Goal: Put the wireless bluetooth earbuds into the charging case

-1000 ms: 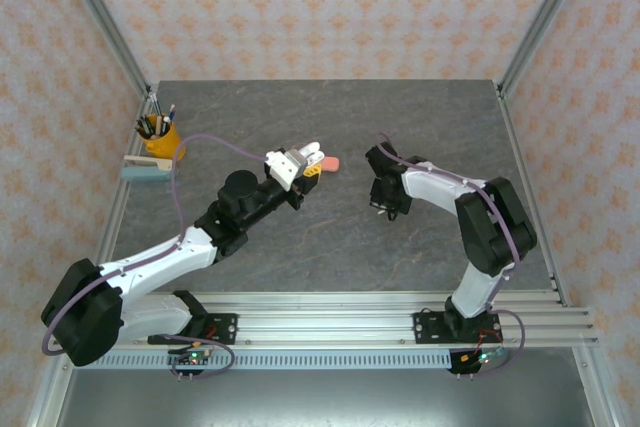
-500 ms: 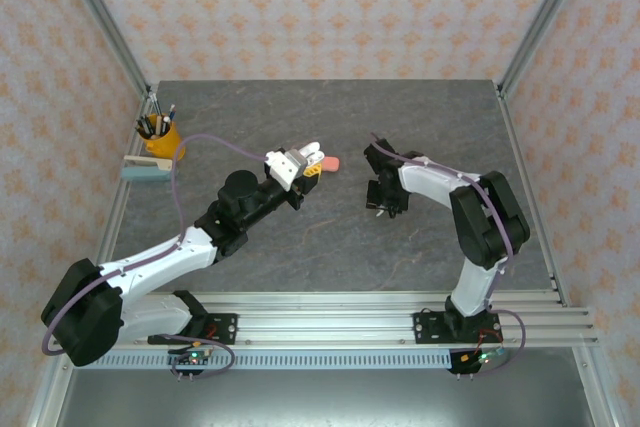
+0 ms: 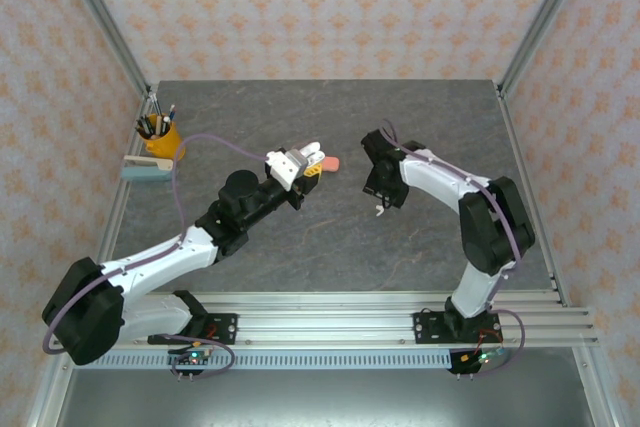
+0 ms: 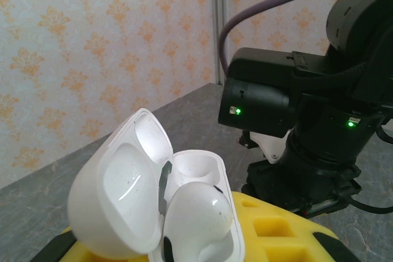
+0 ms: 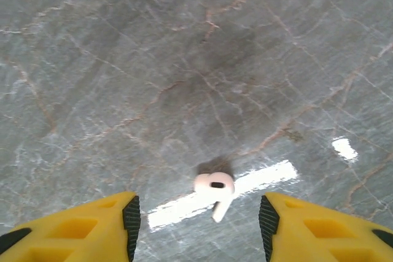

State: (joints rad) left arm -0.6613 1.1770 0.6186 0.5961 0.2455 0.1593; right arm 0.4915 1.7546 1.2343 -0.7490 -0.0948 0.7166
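Table [image 3: 330, 247]: grey marbled stone beneath both pincers.
Left pincer [image 3: 303, 165]: pressed together on the white charging case [image 4: 153, 207] (lid flipped up).
Right pincer [image 5: 196, 219]: spread, holding nothing.
White earbud [image 5: 215, 189]: on the table between the right pincer's fingers, touching neither.

White stemmed earbud [image 5: 215, 191] lying loose on its side on grey marbled worktop [image 5: 184, 59]. White charging case [image 4: 123, 200] raised, lid swung open, second earbud [image 4: 198, 213] seated inside.
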